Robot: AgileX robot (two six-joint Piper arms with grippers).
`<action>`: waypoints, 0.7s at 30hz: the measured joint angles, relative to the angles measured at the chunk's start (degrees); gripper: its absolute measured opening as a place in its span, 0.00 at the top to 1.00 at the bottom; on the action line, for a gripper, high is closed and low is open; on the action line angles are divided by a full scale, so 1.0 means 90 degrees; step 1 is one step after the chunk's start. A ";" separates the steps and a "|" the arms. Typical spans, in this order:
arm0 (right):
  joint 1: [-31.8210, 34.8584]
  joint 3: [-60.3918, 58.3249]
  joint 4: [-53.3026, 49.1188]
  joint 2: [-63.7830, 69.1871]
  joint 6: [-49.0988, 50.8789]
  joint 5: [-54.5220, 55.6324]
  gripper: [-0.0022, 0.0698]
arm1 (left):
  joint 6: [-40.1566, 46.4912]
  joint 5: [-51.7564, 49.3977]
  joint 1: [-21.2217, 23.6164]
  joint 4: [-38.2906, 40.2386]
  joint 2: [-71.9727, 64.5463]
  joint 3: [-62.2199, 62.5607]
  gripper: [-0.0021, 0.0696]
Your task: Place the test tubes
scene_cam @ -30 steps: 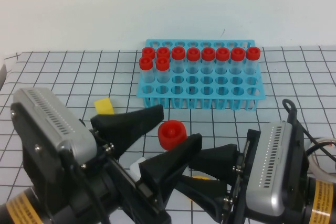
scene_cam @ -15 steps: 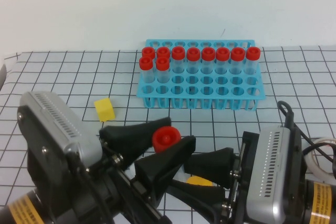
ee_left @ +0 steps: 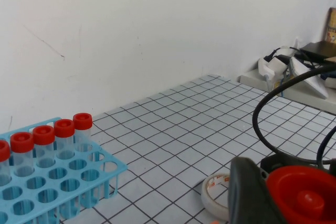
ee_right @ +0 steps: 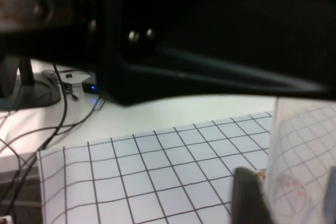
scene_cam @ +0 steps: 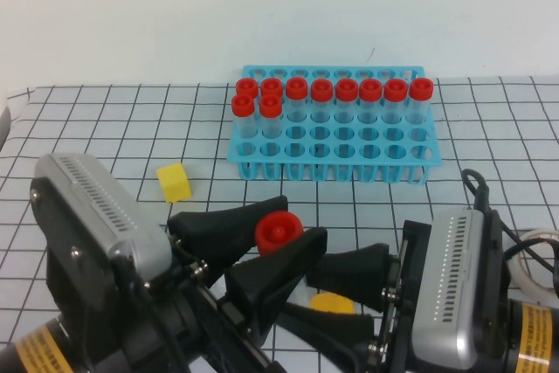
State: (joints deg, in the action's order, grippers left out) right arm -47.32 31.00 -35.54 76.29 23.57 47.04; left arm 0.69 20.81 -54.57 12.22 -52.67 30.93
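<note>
A clear test tube with a red cap (scene_cam: 279,231) hangs low in front of the rack, held between the two arms. My left gripper (scene_cam: 286,228) is shut on its capped end; the cap (ee_left: 304,198) sits right against one dark finger (ee_left: 247,192). The tube's clear body (ee_right: 299,166) runs through my right gripper (scene_cam: 319,296), which faces the left one from the right. The blue rack (scene_cam: 332,168) stands at the back centre. Several red-capped tubes (scene_cam: 347,91) fill its rear row, with two more at its left end.
A yellow cube (scene_cam: 173,183) lies left of the rack. A small yellow item (scene_cam: 332,303) lies on the grid mat under the right gripper. A white tape roll (ee_left: 218,195) and a black cable (ee_left: 262,124) are at the right.
The left gripper's fingers have closed in on the red cap, which stood free between them a second ago. The left arm has shifted slightly right; the tube has hardly moved.
</note>
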 joint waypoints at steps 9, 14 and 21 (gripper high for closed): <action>0.0000 0.0000 -0.0504 -0.0358 0.0274 -0.0589 0.21 | 0.0218 0.0340 0.0000 0.0051 -0.0011 0.0000 0.61; 0.0000 0.0000 -0.1423 -0.1306 0.0420 -0.1809 0.30 | 0.0332 0.0378 0.0000 0.0107 0.0119 0.0000 0.61; 0.0000 0.0000 -0.3914 -0.3116 0.2416 -0.3372 0.67 | 0.1124 0.0378 0.0000 0.0281 0.0539 0.0000 0.61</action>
State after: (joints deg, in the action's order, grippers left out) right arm -47.32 31.00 -70.77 48.24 45.31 16.69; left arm 10.80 24.21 -54.57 14.75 -47.82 30.93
